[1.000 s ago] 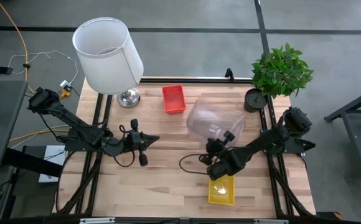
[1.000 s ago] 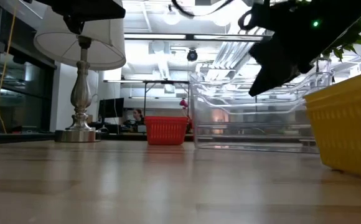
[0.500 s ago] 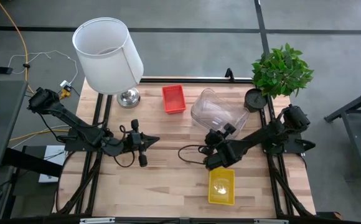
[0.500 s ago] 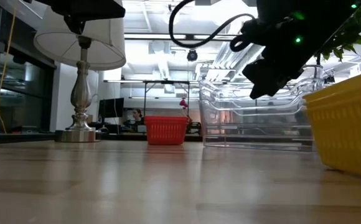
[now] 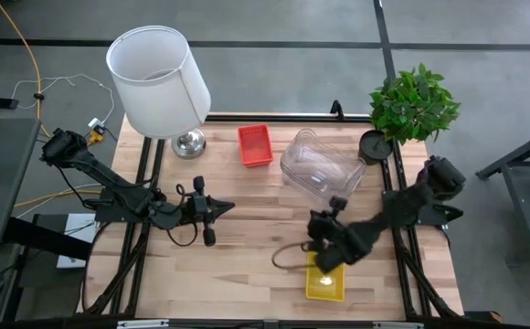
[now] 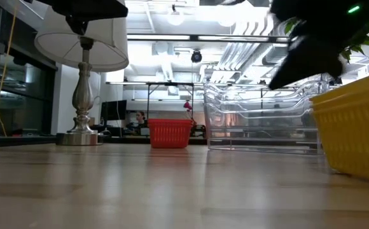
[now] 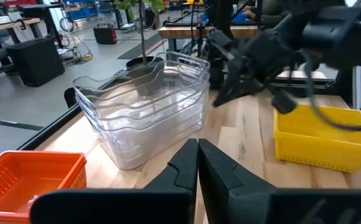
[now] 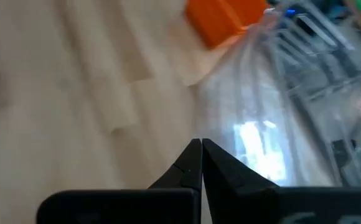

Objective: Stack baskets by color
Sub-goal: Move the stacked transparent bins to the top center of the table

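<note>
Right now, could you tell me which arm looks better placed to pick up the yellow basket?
Right, probably. The right claw hangs shut just above the yellow basket, whereas the left claw waits mid-table, farther away.

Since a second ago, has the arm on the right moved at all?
Yes. In the high view the right pincer has pulled back from the clear bins, away from the plant, and now sits over the yellow basket.
</note>
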`<move>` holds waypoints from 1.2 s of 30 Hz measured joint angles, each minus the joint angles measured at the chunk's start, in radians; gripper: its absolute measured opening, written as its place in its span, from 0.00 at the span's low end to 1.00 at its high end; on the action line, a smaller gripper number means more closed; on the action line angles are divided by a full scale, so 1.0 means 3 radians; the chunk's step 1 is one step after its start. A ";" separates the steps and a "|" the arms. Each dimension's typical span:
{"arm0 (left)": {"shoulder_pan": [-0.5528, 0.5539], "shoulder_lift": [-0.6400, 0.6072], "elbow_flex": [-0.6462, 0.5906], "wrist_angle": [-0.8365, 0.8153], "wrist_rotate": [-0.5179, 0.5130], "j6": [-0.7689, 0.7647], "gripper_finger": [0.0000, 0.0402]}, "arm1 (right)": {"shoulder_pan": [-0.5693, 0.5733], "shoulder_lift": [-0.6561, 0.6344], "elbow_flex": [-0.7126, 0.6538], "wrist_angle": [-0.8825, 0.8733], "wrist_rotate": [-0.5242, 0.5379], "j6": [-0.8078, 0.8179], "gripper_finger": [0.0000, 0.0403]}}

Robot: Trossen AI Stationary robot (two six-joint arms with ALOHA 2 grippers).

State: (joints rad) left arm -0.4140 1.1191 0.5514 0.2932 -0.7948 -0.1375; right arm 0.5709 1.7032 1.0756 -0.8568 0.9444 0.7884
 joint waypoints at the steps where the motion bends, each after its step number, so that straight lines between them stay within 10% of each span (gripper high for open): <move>1: 0.0001 0.0000 0.0000 0.0000 0.0011 -0.0001 0.00 | 0.0085 -0.0022 0.0000 -0.0016 -0.0056 0.0029 0.00; 12: 0.0000 0.0000 0.0000 0.0004 0.0017 -0.0027 0.00 | 0.0846 -0.0156 -0.0419 -0.0444 -0.0658 0.1221 0.00; 22: 0.0001 0.0000 0.0000 0.0010 0.0015 -0.0028 0.00 | 0.0574 -0.0161 -0.0631 -0.1481 -0.0594 0.2363 0.00; 36: 0.0000 0.0000 0.0000 0.0010 0.0013 -0.0028 0.00 | -0.0419 -0.0158 -0.0618 -0.0339 -0.0107 0.1039 0.00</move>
State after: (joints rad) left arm -0.4139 1.1191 0.5514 0.2962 -0.7910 -0.1459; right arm 0.4453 1.6558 0.8901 -0.9586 0.9122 1.1002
